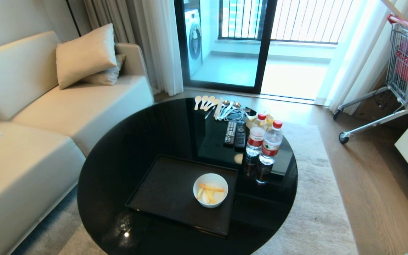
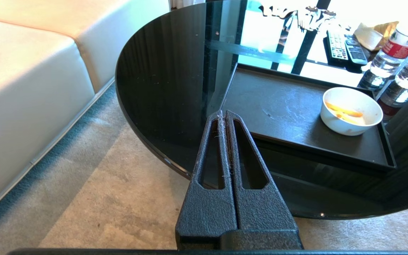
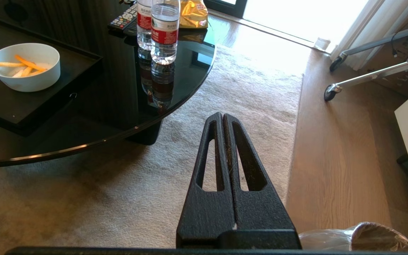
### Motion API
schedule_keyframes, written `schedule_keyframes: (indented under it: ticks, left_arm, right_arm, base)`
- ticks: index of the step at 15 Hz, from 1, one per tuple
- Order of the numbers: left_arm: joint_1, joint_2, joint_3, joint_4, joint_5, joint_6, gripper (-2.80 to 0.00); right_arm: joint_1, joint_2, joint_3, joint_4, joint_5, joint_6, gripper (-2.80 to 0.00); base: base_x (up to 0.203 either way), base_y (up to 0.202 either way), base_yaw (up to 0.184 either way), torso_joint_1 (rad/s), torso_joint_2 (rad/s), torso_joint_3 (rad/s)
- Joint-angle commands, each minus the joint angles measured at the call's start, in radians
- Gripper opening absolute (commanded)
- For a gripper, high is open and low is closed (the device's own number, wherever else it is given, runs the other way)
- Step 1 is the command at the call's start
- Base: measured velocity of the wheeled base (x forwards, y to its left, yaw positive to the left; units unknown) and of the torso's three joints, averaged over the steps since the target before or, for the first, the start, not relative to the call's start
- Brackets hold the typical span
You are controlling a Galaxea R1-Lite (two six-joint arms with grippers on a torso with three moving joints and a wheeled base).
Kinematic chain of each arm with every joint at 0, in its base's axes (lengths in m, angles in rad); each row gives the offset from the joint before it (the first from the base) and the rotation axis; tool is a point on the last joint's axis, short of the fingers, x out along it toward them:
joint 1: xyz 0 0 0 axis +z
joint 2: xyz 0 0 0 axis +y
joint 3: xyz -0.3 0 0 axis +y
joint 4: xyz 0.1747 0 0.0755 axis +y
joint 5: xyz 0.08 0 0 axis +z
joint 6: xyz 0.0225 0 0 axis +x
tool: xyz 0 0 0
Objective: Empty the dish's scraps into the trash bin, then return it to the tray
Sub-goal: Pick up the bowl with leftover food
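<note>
A glossy round table [image 1: 126, 156] carries the black tray [image 1: 165, 191], and the white dish [image 1: 210, 194] sits in the tray's right part — thin orange scraps [image 1: 209, 191] lie inside it. The bag-lined trash bin [image 3: 363, 237] stands on the floor just beside the right gripper [image 3: 222, 117]. Both it and the left gripper [image 2: 224, 114] hang off the table, jaws pressed together — empty.

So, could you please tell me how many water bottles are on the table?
2. Both stand upright side by side at the table's right side, beyond the tray: one nearer the remote controls, the other just right of it. None seems hidden.
</note>
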State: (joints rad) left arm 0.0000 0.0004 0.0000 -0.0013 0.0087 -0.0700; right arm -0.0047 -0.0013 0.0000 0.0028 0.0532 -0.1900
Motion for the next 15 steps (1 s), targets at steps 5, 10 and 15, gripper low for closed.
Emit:
schedule_keyframes:
  ticks: [5, 10, 15]
  left_arm:
    - [0.0, 0.0, 0.0, 0.0, 0.001, -0.001, -2.8]
    - [0.0, 0.0, 0.0, 0.0, 0.001, -0.001, -2.8]
    - [0.0, 0.0, 0.0, 0.0, 0.001, -0.001, -2.8]
  right_arm:
    - [0.0, 0.001, 0.0, 0.0, 0.0, -0.002, -2.8]
    - [0.0, 0.001, 0.0, -0.001, 0.0, -0.003, -2.8]
    - [0.0, 0.001, 0.0, 0.0, 0.003, 0.001, -2.8]
  base:
    - [0.0, 0.0, 0.0, 0.0, 0.0, 0.0]
    - [0.0, 0.0, 0.0, 0.0, 0.0, 0.0]
    - [0.0, 0.0, 0.0, 0.0, 0.0, 0.0]
